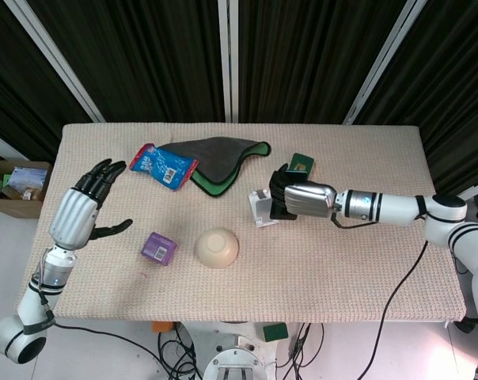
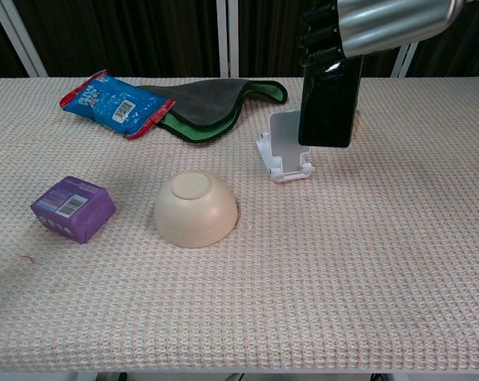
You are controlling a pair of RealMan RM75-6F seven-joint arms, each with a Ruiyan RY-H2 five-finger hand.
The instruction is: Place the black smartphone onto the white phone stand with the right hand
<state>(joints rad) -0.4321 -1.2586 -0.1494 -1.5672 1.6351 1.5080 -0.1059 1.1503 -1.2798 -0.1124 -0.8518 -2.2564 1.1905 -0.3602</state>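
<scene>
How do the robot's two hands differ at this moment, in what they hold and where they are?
The right hand grips the black smartphone from above, holding it upright just beside the white phone stand; the left hand holds nothing, its fingers spread. The right hand is near the table's middle, next to the stand; the left hand is at the table's left edge, away from every object. Both have silver backs and black fingers.

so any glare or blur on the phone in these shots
Chest view: the phone is sharp, its black screen showing only a faint sheen; the right hand gleams with bright highlights. Head view: even light, no blur; the phone is mostly hidden behind the hand.
</scene>
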